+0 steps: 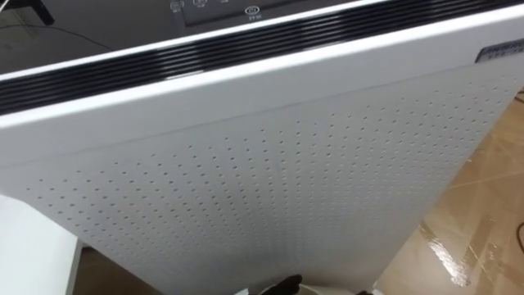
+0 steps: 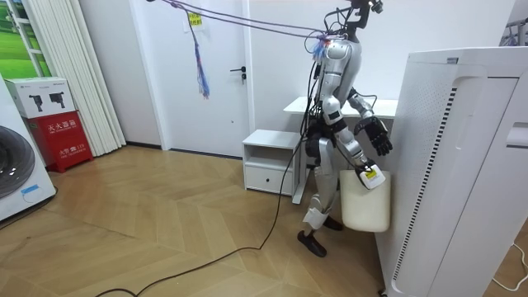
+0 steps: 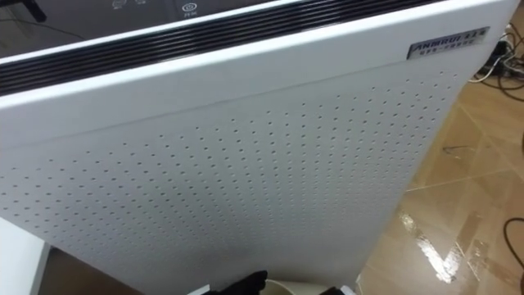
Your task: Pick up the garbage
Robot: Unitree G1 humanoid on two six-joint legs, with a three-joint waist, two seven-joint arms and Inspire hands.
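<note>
Room view: the right hand [image 2: 368, 173] is curled on the rim of a cream plastic waste bin [image 2: 365, 206] — the bin hangs straight below it, just beside a tall white perforated air purifier [image 2: 462, 165]. Above it the left hand [image 2: 381, 137] hovers — fingers loose.

Wood herringbone floor [image 2: 165, 231], glossy, with light glare near the appliance. Tall white perforated air purifier [image 2: 462, 165] stood on it at the room view's right, black slatted vent on top. Low white cabinet [image 2: 271, 161] with an open shelf over one drawer sat by the back wall. Red cabinet [image 2: 68, 139] stood at the left wall, washing machine [image 2: 21, 173] just beside it at the left edge. Pale curtain [image 2: 78, 82] hung down to the boards behind the red cabinet
</note>
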